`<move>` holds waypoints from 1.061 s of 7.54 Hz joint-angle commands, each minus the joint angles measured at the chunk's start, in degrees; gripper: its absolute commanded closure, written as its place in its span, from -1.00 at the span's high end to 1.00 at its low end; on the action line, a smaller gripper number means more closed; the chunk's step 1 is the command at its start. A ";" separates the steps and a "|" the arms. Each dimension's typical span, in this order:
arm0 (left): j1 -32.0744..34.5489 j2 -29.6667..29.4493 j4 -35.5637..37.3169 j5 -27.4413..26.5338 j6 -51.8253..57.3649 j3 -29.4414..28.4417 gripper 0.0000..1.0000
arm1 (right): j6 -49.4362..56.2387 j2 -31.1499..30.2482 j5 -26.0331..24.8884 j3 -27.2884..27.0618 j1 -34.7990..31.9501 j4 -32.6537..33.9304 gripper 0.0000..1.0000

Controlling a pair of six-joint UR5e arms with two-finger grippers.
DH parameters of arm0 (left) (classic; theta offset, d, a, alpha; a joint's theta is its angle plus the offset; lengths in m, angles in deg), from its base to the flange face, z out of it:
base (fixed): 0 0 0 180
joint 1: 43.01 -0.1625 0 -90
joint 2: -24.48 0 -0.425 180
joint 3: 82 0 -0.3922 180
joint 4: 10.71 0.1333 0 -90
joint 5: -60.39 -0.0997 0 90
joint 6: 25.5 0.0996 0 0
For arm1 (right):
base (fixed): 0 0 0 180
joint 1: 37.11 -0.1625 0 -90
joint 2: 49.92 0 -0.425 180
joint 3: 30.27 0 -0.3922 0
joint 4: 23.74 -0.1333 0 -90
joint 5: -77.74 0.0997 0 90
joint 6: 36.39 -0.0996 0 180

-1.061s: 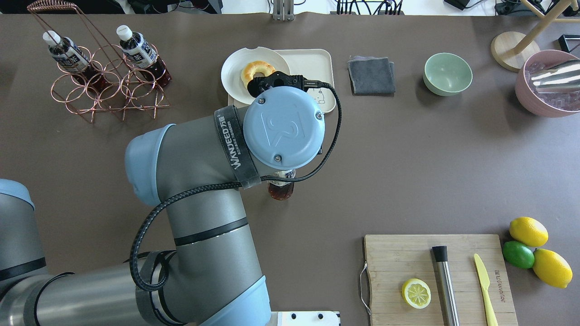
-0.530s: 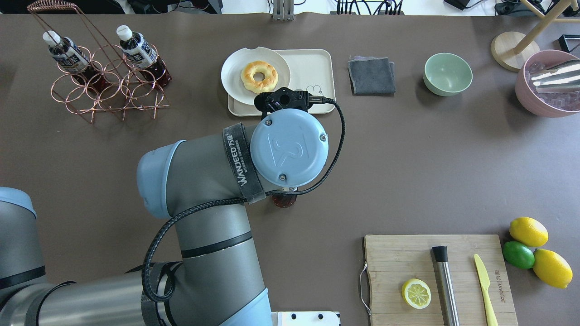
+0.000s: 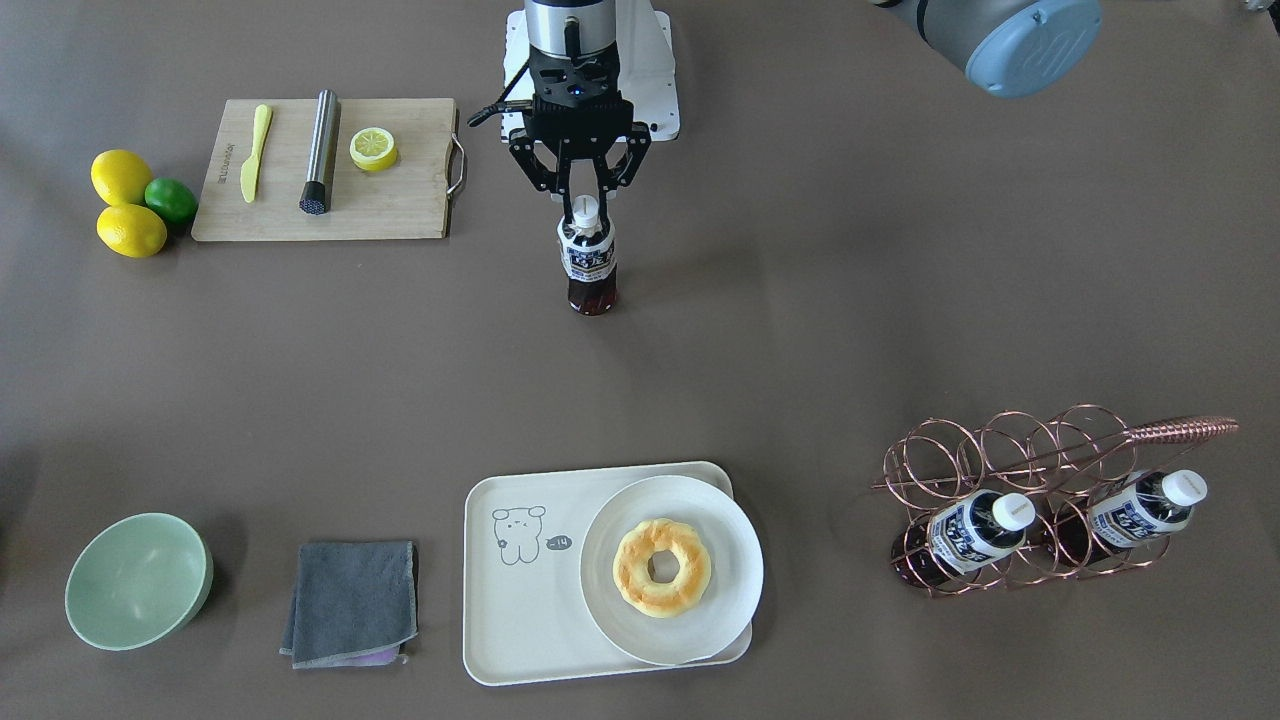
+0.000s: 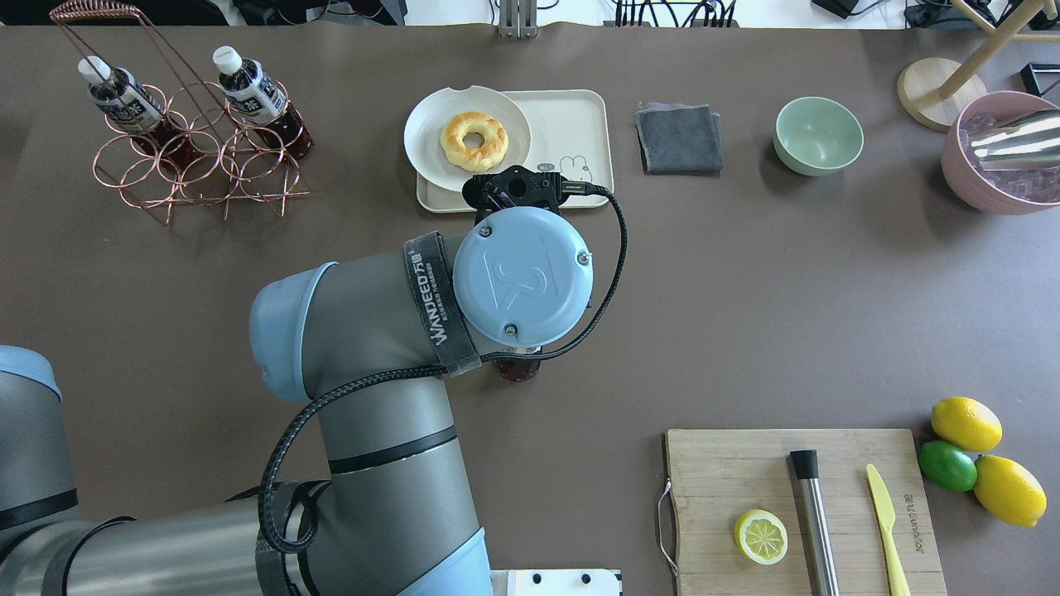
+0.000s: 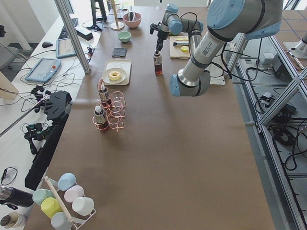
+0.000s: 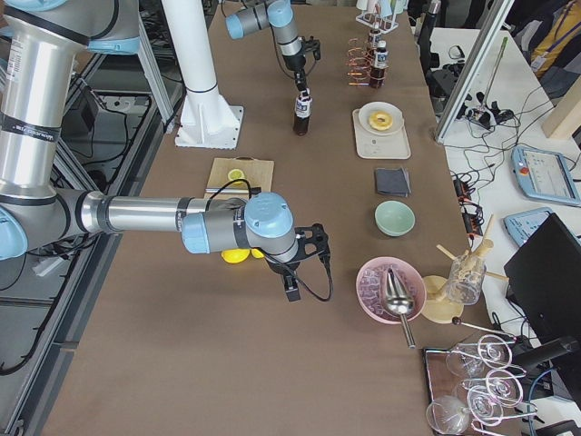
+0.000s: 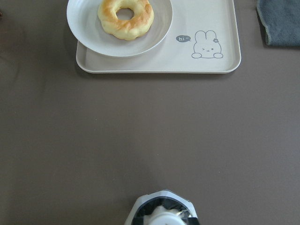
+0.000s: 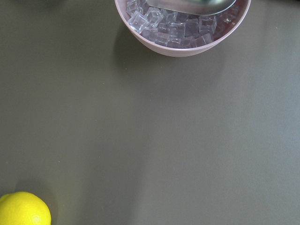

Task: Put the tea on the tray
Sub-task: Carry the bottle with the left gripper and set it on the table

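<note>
My left gripper (image 3: 584, 203) is shut on the white cap of a tea bottle (image 3: 588, 264) and holds it upright over the brown table, well short of the tray (image 3: 520, 610). In the overhead view only the bottle's dark base (image 4: 517, 370) shows under my wrist. The left wrist view shows the cap (image 7: 161, 216) at the bottom edge and the cream tray (image 7: 206, 65) ahead. A white plate (image 4: 431, 136) with a doughnut (image 4: 474, 139) covers half of the tray (image 4: 571, 124). My right gripper (image 6: 292, 289) hangs near the pink bowl; I cannot tell if it is open.
Two more tea bottles (image 4: 124, 99) (image 4: 252, 91) lie in a copper wire rack (image 4: 199, 165). A grey cloth (image 4: 679, 136) and a green bowl (image 4: 818, 134) lie beside the tray. A pink ice bowl (image 4: 1002, 153), a cutting board (image 4: 828, 463) and lemons (image 4: 965, 422) are at the right.
My left wrist and the bottle have shifted back toward the robot's side, away from the tray. In the last half second they barely moved.
</note>
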 commanded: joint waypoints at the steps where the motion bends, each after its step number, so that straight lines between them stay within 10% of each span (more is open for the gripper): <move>1: -0.01 0.14 -0.08 0.01 0.10 0.10 -0.84 | 0.00 0.04 0.00 0.00 0.00 0.00 1.00; 4: -0.01 0.75 -0.34 0.01 0.01 0.18 -0.17 | -0.69 0.66 0.26 -0.43 0.00 0.09 1.00; 6: -0.01 0.84 -0.35 0.01 0.45 0.45 0.93 | -4.10 2.76 0.96 -2.36 1.40 0.53 1.00; 8: 0.25 0.93 -0.17 0.19 0.62 2.45 0.94 | -19.85 6.79 1.32 -6.65 8.48 0.35 1.00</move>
